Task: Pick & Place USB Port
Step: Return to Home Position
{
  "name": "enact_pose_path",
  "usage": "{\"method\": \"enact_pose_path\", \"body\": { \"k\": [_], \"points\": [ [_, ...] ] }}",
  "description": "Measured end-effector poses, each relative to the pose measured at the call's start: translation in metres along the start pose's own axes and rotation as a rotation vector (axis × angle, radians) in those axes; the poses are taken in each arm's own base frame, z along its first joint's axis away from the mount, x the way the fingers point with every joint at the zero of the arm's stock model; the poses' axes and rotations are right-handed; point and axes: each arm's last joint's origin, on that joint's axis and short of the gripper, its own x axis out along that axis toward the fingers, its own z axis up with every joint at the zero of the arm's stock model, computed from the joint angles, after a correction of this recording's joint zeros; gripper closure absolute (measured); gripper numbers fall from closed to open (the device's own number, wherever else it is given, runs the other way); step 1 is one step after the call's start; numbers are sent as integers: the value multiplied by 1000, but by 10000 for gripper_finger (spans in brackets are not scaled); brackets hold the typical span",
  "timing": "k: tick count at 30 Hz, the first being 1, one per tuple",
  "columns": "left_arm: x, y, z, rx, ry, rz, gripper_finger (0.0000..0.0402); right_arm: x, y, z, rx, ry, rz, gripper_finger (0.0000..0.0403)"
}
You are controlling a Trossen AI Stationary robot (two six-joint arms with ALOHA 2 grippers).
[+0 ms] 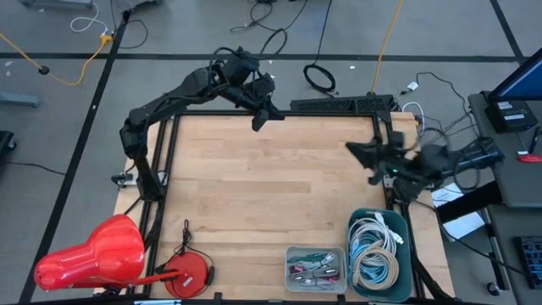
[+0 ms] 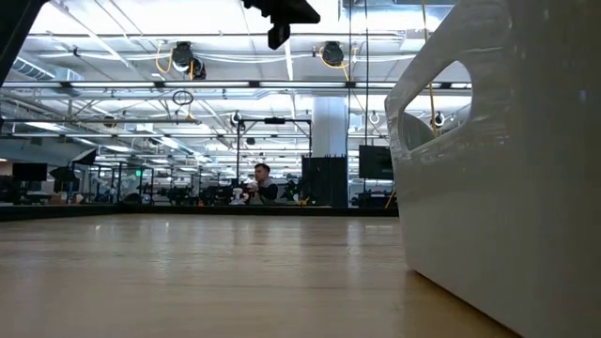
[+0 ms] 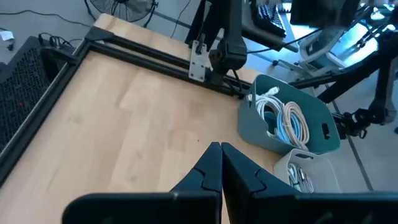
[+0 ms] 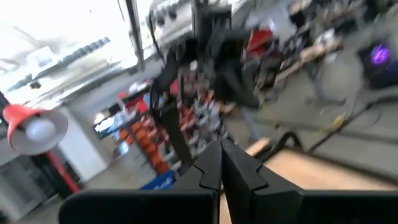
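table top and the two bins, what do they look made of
Table top: light wood, butcher-block style, with visible plank strips and grain. Blue bin: probably moulded plastic, matte teal, rounded corners, handle slot. Gray bin: likely plastic too, pale and glossy in the low view.

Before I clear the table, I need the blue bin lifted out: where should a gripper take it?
Probably take the blue bin by the rim above its end-wall handle slot, coming straight down. The top is open, the cable coils leave the rim bare, and the gray bin crowds one long side.
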Motion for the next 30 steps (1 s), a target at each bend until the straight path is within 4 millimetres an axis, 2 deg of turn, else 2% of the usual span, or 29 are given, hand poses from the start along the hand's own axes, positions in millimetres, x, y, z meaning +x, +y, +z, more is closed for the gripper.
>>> {"method": "enact_pose_path", "body": {
  "k": [5,8,12,17,20,23,26,30],
  "points": [
    [-15,-5,4,29,-33,2,401,37,-13,-19,68,135,45,403],
    [-25,-12,4,51,-43,3,401,58,-25,-23,100,178,93,403],
    [-41,-24,4,93,-56,4,401,82,-38,-11,66,199,139,403],
    [-55,-27,-9,101,-62,17,401,103,-51,21,-63,160,177,403],
    [-60,-21,-28,54,-63,47,401,110,-54,39,-112,161,190,403],
    [-66,-16,-52,0,-112,81,401,113,-61,47,-118,205,153,403],
    [-76,-12,-82,-62,-172,123,401,110,-69,41,-142,295,92,403],
    [-86,-13,-133,-114,-261,180,401,99,-78,23,-140,478,9,403]
  ]
}}
